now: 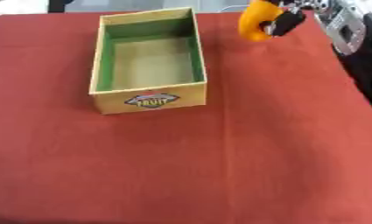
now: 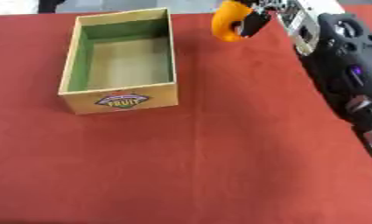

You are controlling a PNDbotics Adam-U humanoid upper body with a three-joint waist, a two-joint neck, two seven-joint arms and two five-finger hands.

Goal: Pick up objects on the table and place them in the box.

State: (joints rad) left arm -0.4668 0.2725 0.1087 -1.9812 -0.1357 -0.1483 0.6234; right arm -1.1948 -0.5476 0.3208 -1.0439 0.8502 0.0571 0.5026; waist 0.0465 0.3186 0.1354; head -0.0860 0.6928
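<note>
In the left eye view, the box point(image 1: 149, 61) is seen a little left of the middle of the counter point(image 1: 219, 166), which is covered with a red cloth. The box is open at the top, and nothing is seen in it. An orange object point(image 1: 255, 22) is held at the far right, well to the right of the box, and the dark fingers of the right robot hand point(image 1: 284, 22) are curled around it. The object is lifted off the cloth. The left robot hand is not shown.

In the right eye view, the same orange object point(image 2: 227, 22) is seen more clearly in the right robot hand point(image 2: 251, 22), with the arm point(image 2: 342, 65) coming in from the right edge. Only one side of the object appears to be covered by the fingers, so it is judged that the object could turn or slip out during the carry to the left. The right wall of the box point(image 2: 173, 48) lies on the way; if the object is carried too low, the wall could be struck and the light box pushed or tipped. If the release is made too early, the object could fall on the cloth beside the box.
</note>
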